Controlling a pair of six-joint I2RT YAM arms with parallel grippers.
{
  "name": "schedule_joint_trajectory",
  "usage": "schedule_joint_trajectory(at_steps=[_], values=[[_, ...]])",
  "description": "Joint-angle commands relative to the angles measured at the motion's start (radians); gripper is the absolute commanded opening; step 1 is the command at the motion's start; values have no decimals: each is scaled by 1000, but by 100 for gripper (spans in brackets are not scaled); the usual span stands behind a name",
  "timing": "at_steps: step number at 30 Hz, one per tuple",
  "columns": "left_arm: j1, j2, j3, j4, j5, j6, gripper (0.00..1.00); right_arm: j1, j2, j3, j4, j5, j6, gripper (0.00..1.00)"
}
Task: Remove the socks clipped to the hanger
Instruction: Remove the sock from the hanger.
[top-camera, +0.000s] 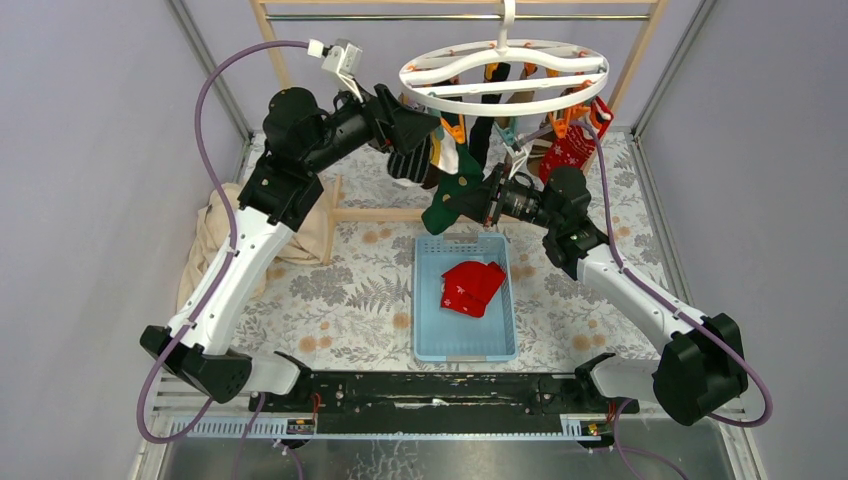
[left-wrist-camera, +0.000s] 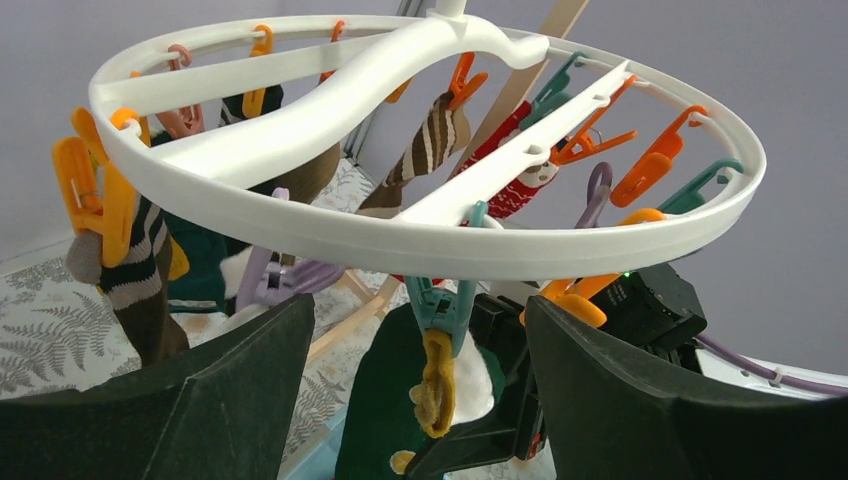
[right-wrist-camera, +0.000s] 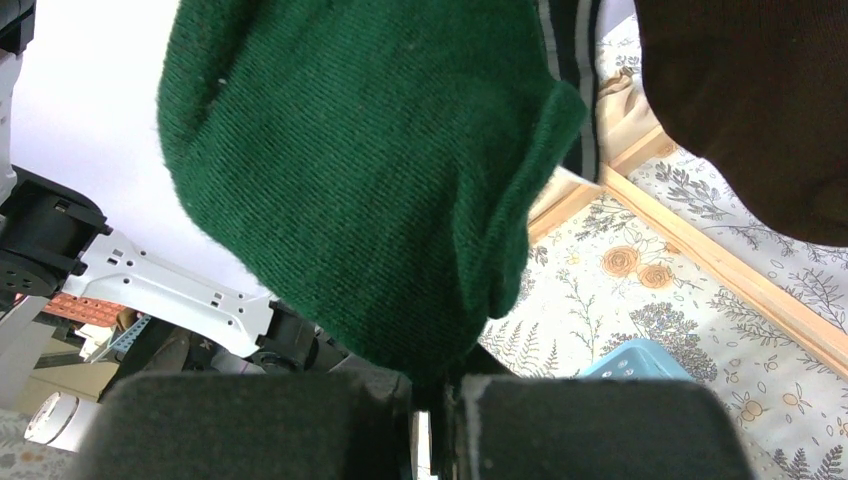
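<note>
The white round hanger (top-camera: 505, 75) hangs from the rack's rail with several socks on orange and teal clips. My right gripper (top-camera: 484, 197) is shut on a dark green sock (top-camera: 452, 196), pinching its fabric (right-wrist-camera: 370, 170) between the fingers (right-wrist-camera: 435, 400). In the left wrist view the green sock (left-wrist-camera: 380, 400) hangs by its mustard cuff from a teal clip (left-wrist-camera: 440, 300) under the hanger's ring (left-wrist-camera: 430, 240). My left gripper (left-wrist-camera: 420, 400) is open, one finger on each side of that clip, not touching it. A red patterned sock (top-camera: 472, 285) lies in the blue basket (top-camera: 427, 300).
The wooden rack frame (top-camera: 380, 213) stands behind the basket. A beige cloth (top-camera: 215, 235) lies at the left. A striped sock (left-wrist-camera: 135, 260) and a brown sock (right-wrist-camera: 750, 100) hang close to the grippers. Metal posts border the floral mat.
</note>
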Motion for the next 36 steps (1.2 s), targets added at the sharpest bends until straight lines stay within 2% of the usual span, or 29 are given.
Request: schedule_joint_trajectory(at_steps=[1,14,27,36], values=[[7,-14,33,-16,18,13,83,-8,-6,4,58,-19,-1,0],[6,33,23,90,105,-30,74,-7,-10,3,51,-17,-5,0],[5,70,42,151,152,-73,72,-9,-6,6,47,-17,-10,0],[-2,73,73,128,168,-80,72,-9,0,6,50,-21,-9,0]])
